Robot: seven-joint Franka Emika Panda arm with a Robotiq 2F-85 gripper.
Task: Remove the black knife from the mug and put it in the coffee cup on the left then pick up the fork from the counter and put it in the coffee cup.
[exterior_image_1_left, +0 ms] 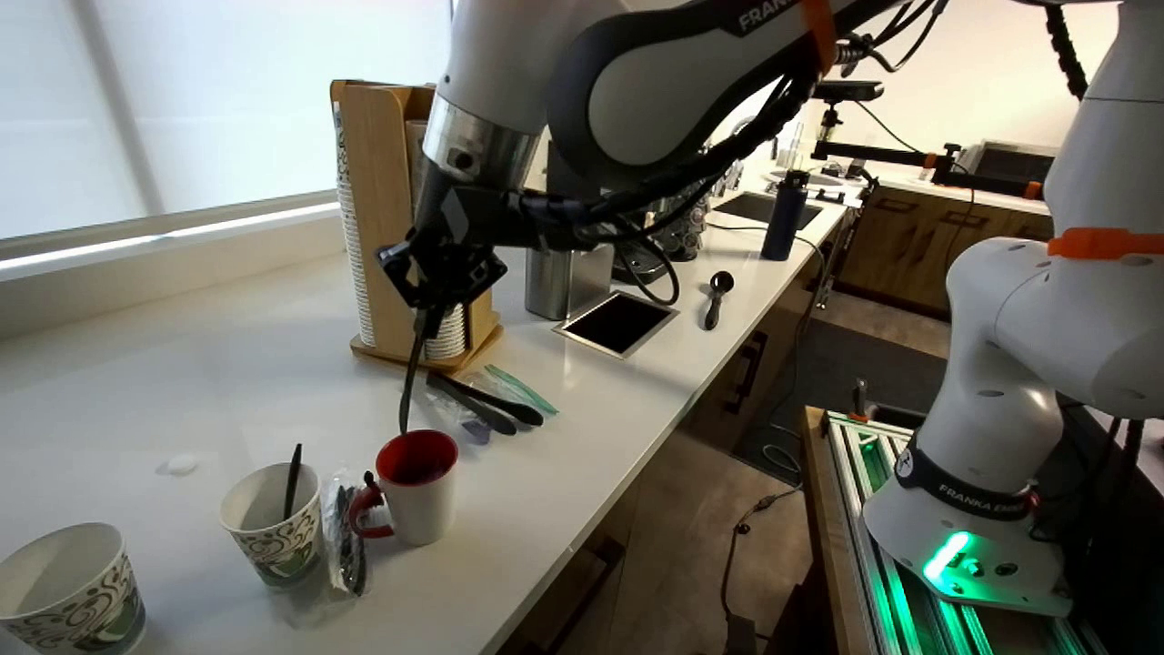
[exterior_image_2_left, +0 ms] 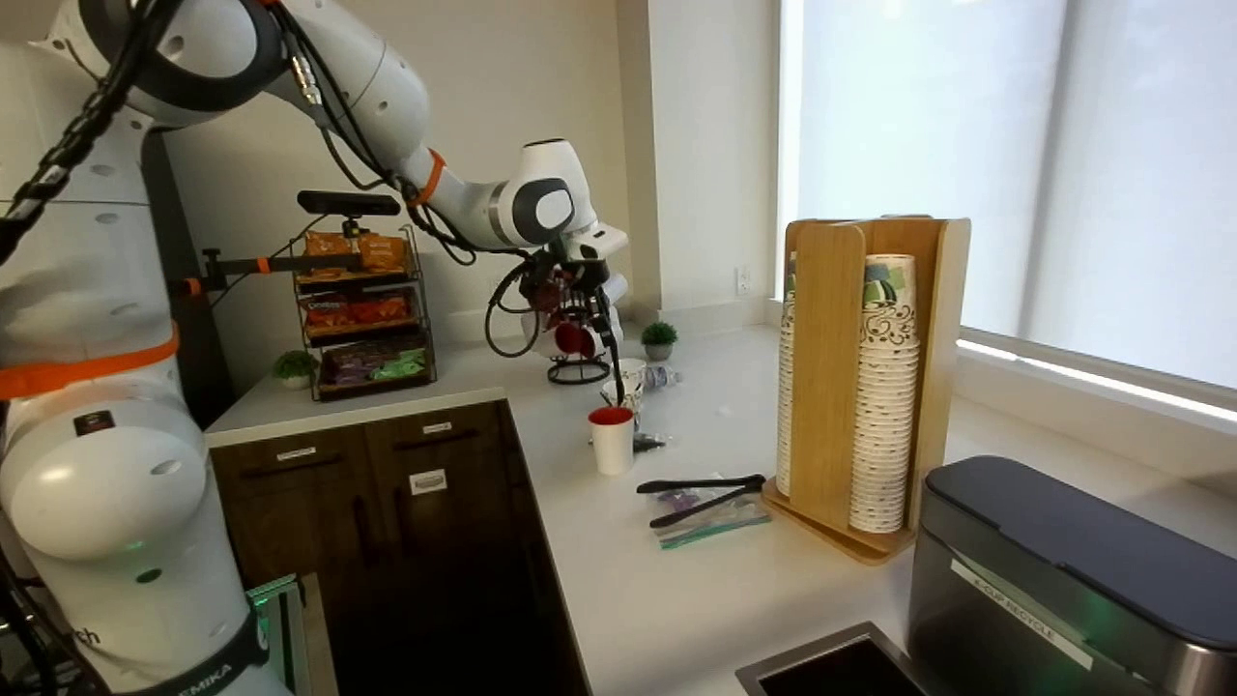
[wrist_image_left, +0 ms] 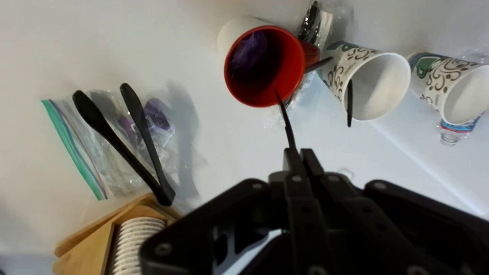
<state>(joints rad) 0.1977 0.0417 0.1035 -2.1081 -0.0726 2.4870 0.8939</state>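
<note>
Counter (exterior_image_1_left: 236, 382): below the gripper (wrist_image_left: 301, 154), long, white, straight along the front edge.
Wooden cup holder (exterior_image_2_left: 829, 387): standing near the gripper, at lower left in the wrist view, loaded with stacked paper cups (exterior_image_2_left: 884, 435).
Gripper: pointing down in mid-air, closed almost completely, pinching the black knife (exterior_image_1_left: 411, 382).
Clear zip bag (wrist_image_left: 76, 151): flat, left of the gripper in the wrist view, green along the seal.
Black tongs (wrist_image_left: 114, 140): left of the gripper in the wrist view, resting on the bag, spread in a narrow V.
Farther patterned cup (exterior_image_1_left: 100, 605): upright, well apart from the gripper, past the coffee cup (wrist_image_left: 338, 78).
Coffee cup: upright, patterned, beyond the mug (exterior_image_1_left: 427, 505) from the gripper, up and to the right in the wrist view; holding a black utensil (exterior_image_1_left: 292, 482) of unclear kind.
Mug: upright, below the gripper; white outside, red inside and on the handle; holding something purple (wrist_image_left: 250, 53).
Clear packet (exterior_image_1_left: 346, 541): past the mug from the gripper, between mug and coffee cup, dark inside.
Black knife: hanging from the gripper, slanting steeply down to the mug's rim; touching it or just above, too close to say.
</note>
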